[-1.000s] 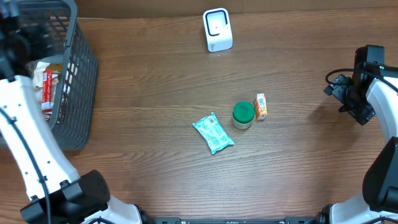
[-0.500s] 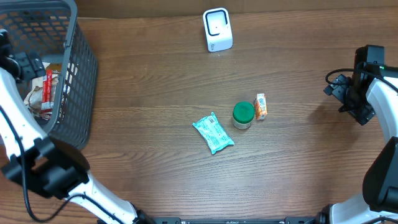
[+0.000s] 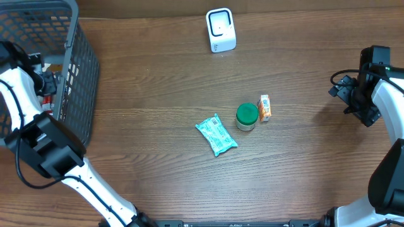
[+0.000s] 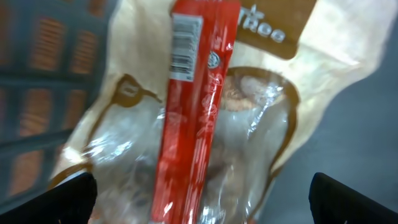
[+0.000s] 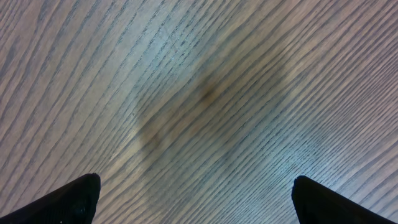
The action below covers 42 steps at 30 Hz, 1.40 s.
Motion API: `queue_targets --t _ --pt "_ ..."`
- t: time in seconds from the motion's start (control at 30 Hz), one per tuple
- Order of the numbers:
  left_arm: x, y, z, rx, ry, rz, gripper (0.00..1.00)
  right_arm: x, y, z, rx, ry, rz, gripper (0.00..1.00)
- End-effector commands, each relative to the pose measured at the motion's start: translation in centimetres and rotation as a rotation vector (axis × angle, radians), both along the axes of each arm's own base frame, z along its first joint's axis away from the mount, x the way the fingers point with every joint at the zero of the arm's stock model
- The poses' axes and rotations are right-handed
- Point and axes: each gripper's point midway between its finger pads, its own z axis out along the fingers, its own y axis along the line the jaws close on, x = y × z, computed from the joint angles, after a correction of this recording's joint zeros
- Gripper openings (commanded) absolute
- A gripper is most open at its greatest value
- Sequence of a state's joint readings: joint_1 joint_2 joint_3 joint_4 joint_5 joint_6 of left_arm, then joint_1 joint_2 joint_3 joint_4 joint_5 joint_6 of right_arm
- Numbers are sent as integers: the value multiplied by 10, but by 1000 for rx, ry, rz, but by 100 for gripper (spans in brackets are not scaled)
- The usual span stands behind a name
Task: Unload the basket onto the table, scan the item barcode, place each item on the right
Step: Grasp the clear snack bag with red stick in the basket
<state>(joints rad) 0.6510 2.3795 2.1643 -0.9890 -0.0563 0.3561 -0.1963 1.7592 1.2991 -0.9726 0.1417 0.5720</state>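
In the left wrist view, a long red packet (image 4: 199,93) with a white barcode label (image 4: 185,46) lies on a brown and clear plastic bag (image 4: 292,74) inside the dark mesh basket (image 3: 79,75). My left gripper (image 4: 202,202) hovers open just above them, one fingertip on each side of the red packet, holding nothing. Overhead, that left gripper (image 3: 45,82) is inside the basket at the table's left edge. The white scanner (image 3: 221,29) stands at the back centre. My right gripper (image 3: 352,99) is open over bare wood (image 5: 199,93) at the far right.
A teal pouch (image 3: 216,135), a green-lidded jar (image 3: 246,116) and a small orange carton (image 3: 264,108) lie together near the table's middle. The basket's tall mesh walls surround my left wrist closely.
My left arm has swung inside the basket, the wrist moving right and down toward the packets. The right arm and the items on the table have not moved.
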Motion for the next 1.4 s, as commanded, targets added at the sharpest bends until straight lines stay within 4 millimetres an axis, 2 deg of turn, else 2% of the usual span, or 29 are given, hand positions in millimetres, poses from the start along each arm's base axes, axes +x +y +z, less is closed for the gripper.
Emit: queue_targets --t 0.0,0.23,0.27,0.33,0.43,0.47,0.67,0.87,0.97,1.07,1.27,1.37 --pt "-8 8 -28 -16 49 -15 100 -1 -2 1 -8 -3 -2 100" --pt "-23 12 -74 -83 109 13 100 -1 -2 1 -8 -3 -2 100" --pt "-25 11 -80 -94 117 14 97 -1 -2 1 -8 -3 -2 100" --pt "-25 7 -86 -121 116 9 84 -1 -2 1 -8 -3 -2 100" --pt "-23 0 -90 -161 105 -2 59 -1 -2 1 -8 -3 -2 100" --pt "-22 -2 -91 -173 100 -5 54 -1 -2 1 -8 -3 -2 100" --pt "-19 -11 -91 -220 82 -18 39 -1 -2 1 -8 -3 -2 100" --pt "-21 -13 -91 -233 84 7 13 -1 -2 1 -8 -3 -2 100" --pt "-18 -11 -83 -231 64 47 4 -1 -2 1 -8 -3 -2 100" --pt "-14 -8 -67 -222 35 85 4 -1 -2 1 -8 -3 -2 100" --pt "-3 1 -8 -185 -66 165 4 -1 -2 1 -8 -3 -2 100" --pt "6 -7 31 -187 -154 163 4 -1 -2 1 -8 -3 -2 100"
